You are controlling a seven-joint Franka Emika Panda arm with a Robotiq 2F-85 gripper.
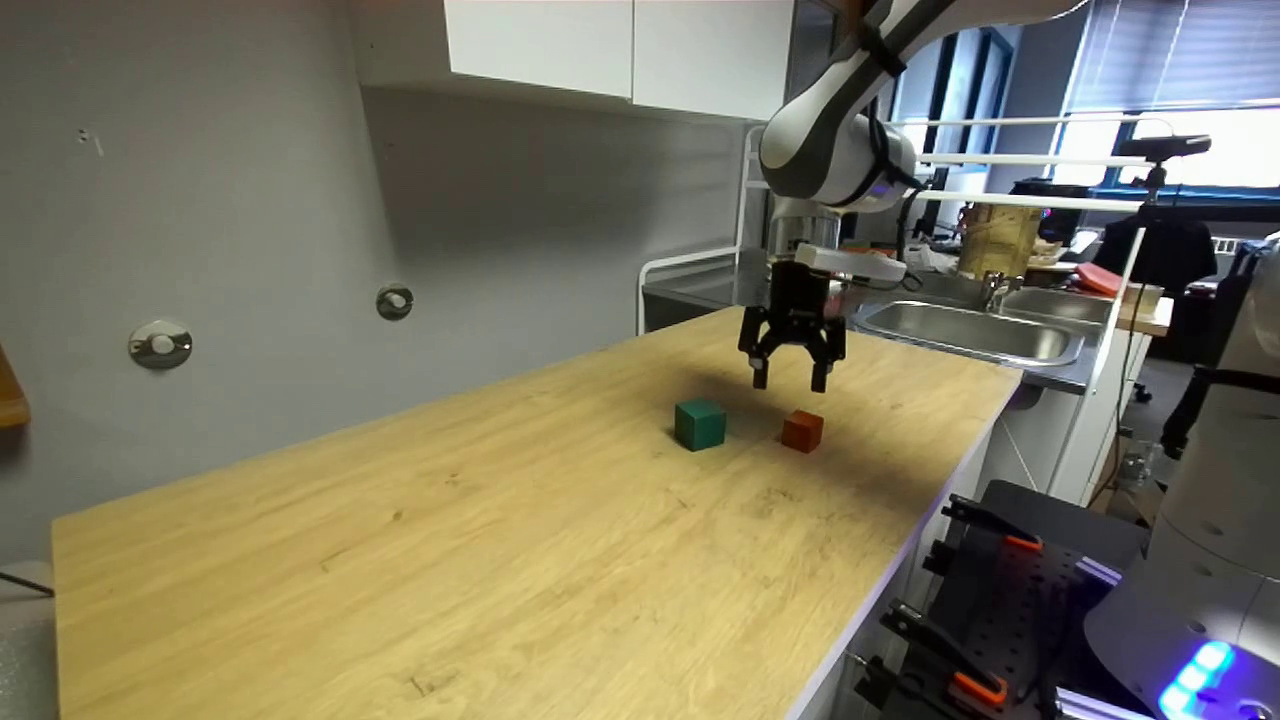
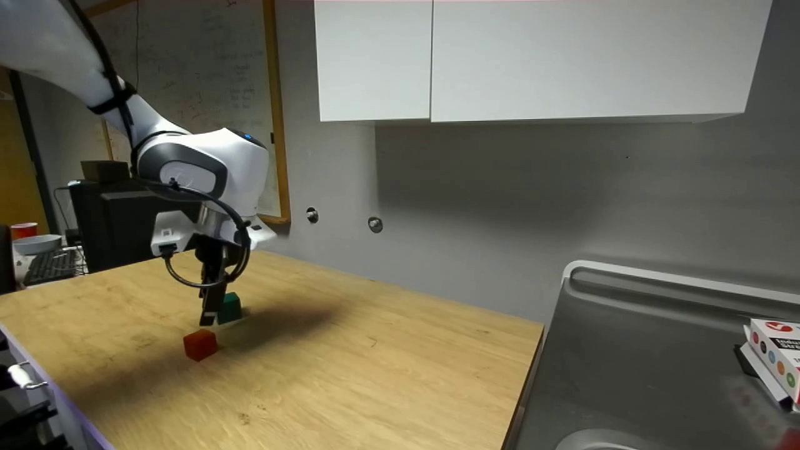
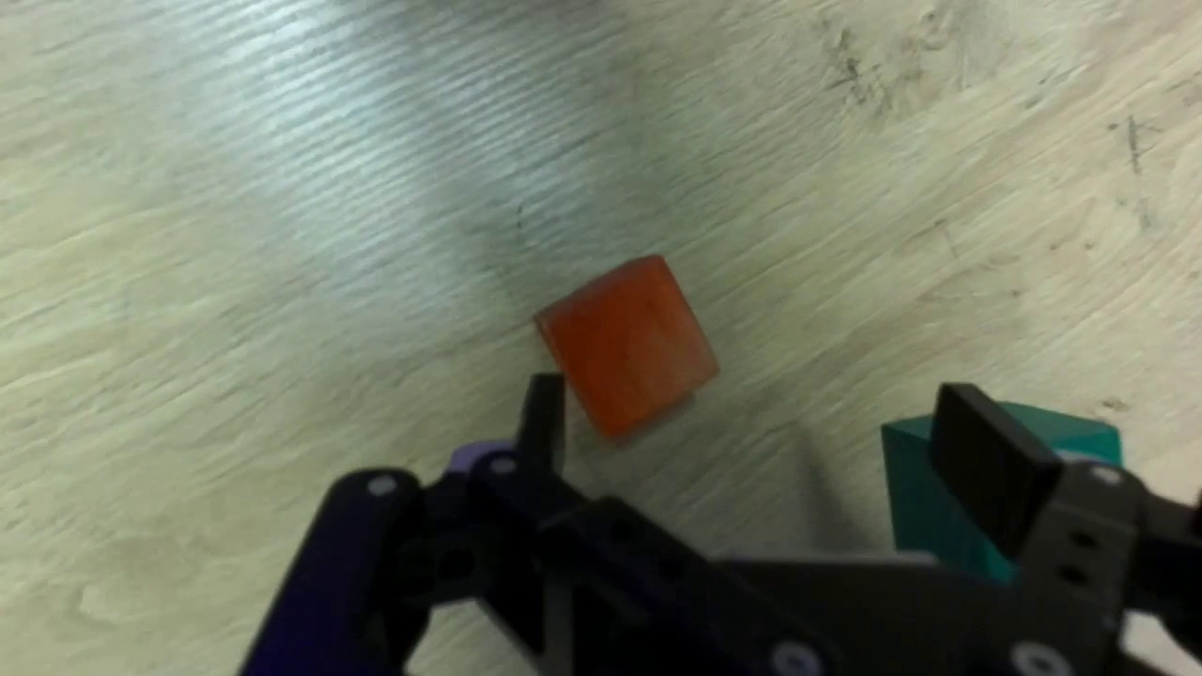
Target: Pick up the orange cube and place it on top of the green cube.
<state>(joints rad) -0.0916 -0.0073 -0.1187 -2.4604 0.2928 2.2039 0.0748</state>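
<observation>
The orange cube (image 1: 802,431) sits on the wooden tabletop, and it also shows in an exterior view (image 2: 200,345) and in the wrist view (image 3: 631,347). The green cube (image 1: 699,425) stands a short gap away from it, partly behind my finger in an exterior view (image 2: 230,309). My gripper (image 1: 790,380) is open and empty, pointing down above the table near both cubes, touching neither. In the wrist view the gripper (image 3: 751,404) has one finger beside the orange cube's lower left edge. The other finger covers part of the green cube (image 3: 913,479).
The wooden tabletop (image 1: 450,570) runs along a grey wall, with white cupboards (image 1: 540,45) above. A metal sink (image 1: 970,330) lies beyond the table's end. A white box (image 2: 778,350) lies on the dark counter (image 2: 637,369) beside the table.
</observation>
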